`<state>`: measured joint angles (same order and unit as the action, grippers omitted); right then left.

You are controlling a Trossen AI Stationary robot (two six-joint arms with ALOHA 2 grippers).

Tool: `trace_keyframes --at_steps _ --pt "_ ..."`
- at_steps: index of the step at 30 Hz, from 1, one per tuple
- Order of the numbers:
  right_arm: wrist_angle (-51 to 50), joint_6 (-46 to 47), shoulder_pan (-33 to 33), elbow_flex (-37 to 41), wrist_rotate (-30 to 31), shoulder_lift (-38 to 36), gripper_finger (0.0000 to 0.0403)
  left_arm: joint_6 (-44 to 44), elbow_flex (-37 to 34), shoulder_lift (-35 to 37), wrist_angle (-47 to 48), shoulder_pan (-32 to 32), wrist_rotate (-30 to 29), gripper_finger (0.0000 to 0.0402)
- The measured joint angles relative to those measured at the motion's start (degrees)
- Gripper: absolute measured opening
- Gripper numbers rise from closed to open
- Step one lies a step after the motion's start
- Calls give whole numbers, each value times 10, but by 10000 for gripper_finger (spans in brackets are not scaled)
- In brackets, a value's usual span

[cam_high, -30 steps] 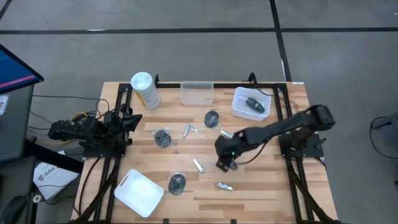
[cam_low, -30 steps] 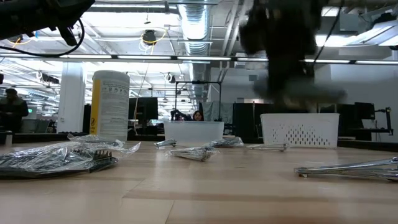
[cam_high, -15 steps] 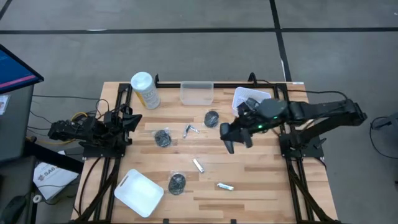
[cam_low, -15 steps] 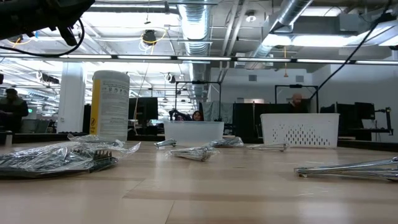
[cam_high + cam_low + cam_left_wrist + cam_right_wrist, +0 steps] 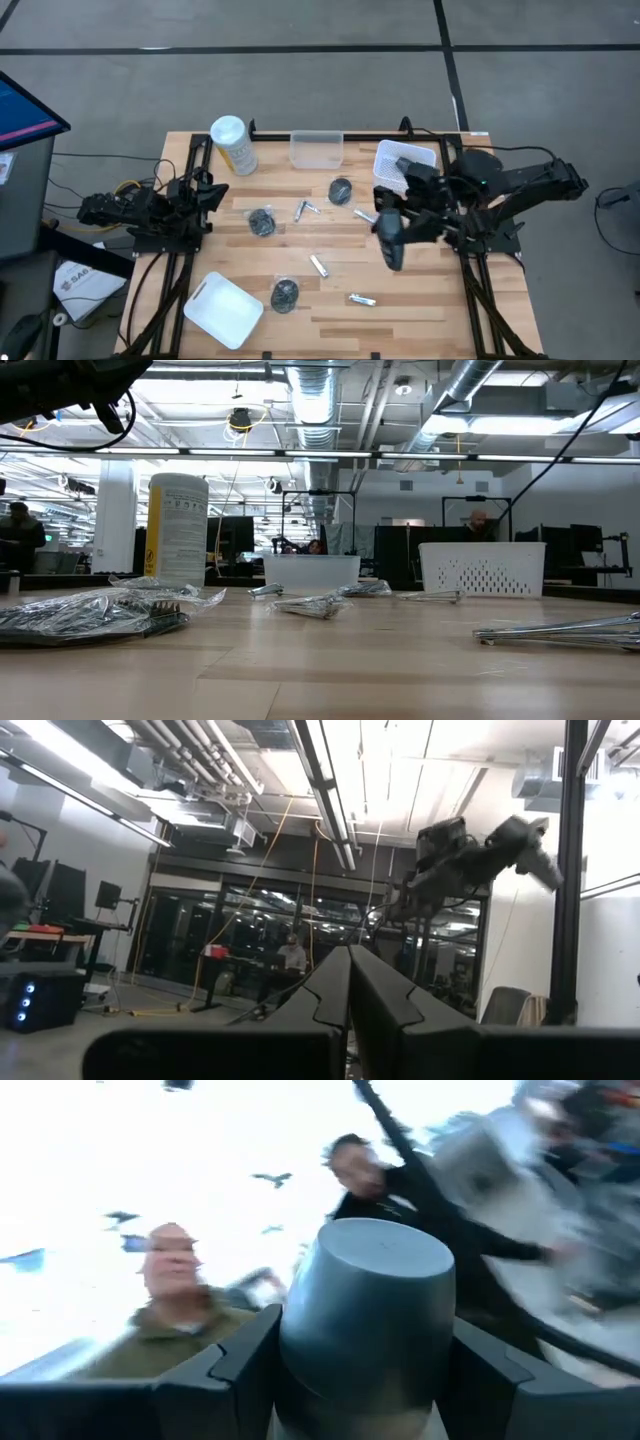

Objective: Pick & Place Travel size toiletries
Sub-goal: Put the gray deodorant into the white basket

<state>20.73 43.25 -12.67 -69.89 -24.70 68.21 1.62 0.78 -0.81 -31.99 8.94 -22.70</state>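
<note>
My right gripper [image 5: 391,252] hangs above the table's right half, near the white basket [image 5: 398,160], and is shut on a dark grey oblong piece [image 5: 365,1305]. It is out of the low view. Silvery tubes [image 5: 305,210] [image 5: 318,265] [image 5: 361,299] and three dark round lumps in clear wrapping [image 5: 262,222] [image 5: 340,190] [image 5: 285,294] lie flat on the wood. My left gripper [image 5: 349,1005] is shut and parked over the table's left part [image 5: 205,195]. My right gripper pinches the dark grey oblong piece between its two fingers [image 5: 235,1365], which grip its sides. The piece's flat round end [image 5: 380,1245] sticks out past the fingertips, along the fingers. It is lifted clear of the table.
A tall pale-yellow canister [image 5: 232,143] and a clear tub [image 5: 316,148] stand at the far edge. A white tray [image 5: 225,308] lies near the left front corner. The low view shows a tube [image 5: 560,630] and a wrapped lump [image 5: 90,615] close by. People show in the room behind.
My right gripper has risen from low over the table's near middle, out of the low view, and moved toward the right side by the basket. The arm has folded back toward the right edge and the gripper has turned. The things on the table have not moved.
</note>
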Motion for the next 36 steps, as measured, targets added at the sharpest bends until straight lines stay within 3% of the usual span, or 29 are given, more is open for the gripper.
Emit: trace_keyframes --at_steps 3,13,20,24,30,36 --pt "50 16 -1 0 -11 4 200 1 0 0 0 0 0 2" --pt "53 4 0 0 1 5 200 1 0 0 0 0 0 2" --pt "86 -108 18 -16 138 5 200 1 0 0 -1 0 0 2" --pt "74 -196 40 -50 259 4 200 0 0 0 -2 0 0 2" --pt "-79 -380 61 -99 372 7 200 -4 0 0 -3 0 0 2" --pt "-186 -538 62 -150 487 57 200 -4 0 0 -4 0 -1 2"
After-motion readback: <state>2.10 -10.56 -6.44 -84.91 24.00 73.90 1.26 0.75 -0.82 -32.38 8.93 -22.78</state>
